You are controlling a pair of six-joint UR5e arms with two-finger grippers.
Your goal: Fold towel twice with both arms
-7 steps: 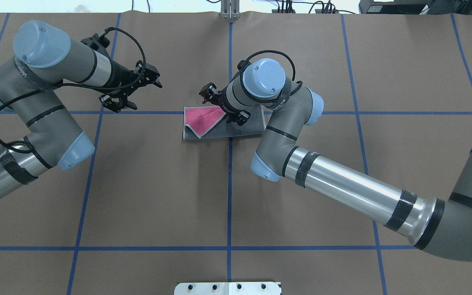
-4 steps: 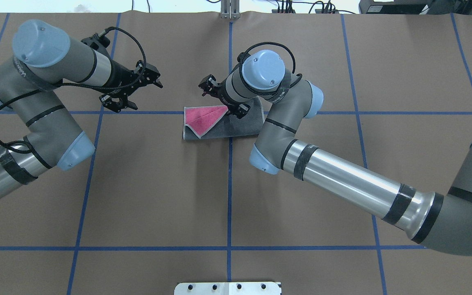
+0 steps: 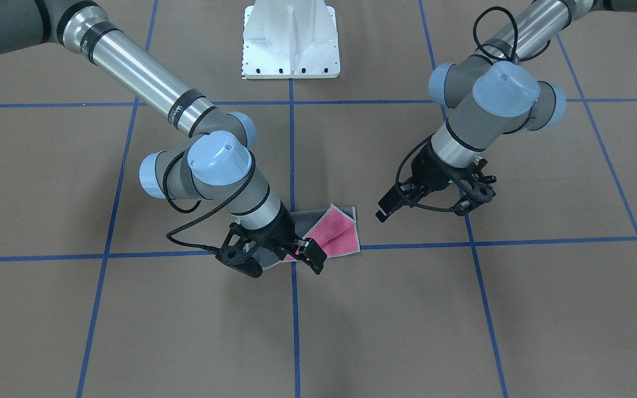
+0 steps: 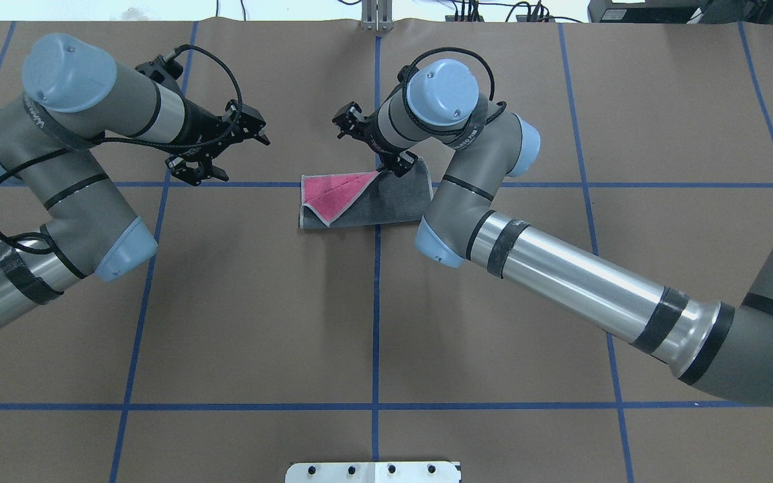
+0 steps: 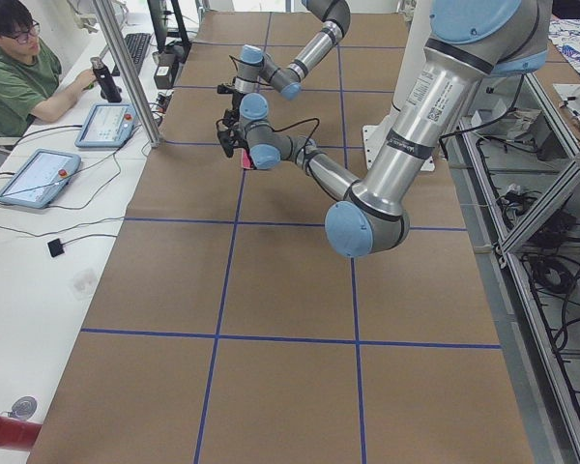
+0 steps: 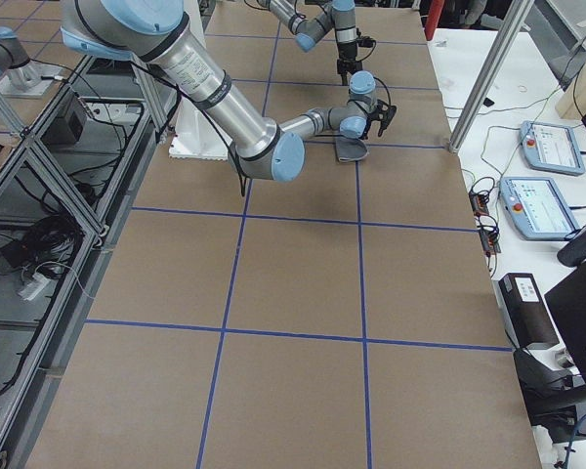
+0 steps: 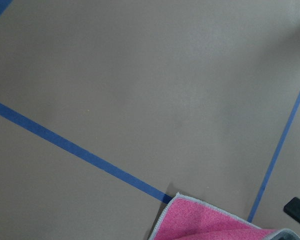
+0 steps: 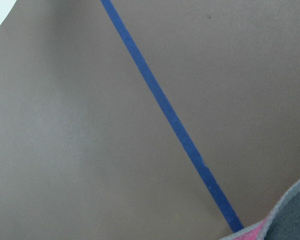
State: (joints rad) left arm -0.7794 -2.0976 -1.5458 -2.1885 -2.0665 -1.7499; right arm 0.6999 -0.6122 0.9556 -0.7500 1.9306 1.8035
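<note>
Unreadable lettering on left arm (image 4: 71, 181) and right arm (image 4: 574, 285)

Bright, even light is coming from above onto the brown table (image 4: 259, 302) — the left arm (image 4: 68, 184) and the right arm (image 4: 581, 288) are casting only pale, soft-edged shadows. The right arm's silver tube is carrying a white streak of glare. The fixed views are showing sharp detail; beyond the table's far edge the overhead view is washing out to white. Both wrist views are looking softer — the pile of the towel (image 7: 215, 225) is blurring a little.
</note>
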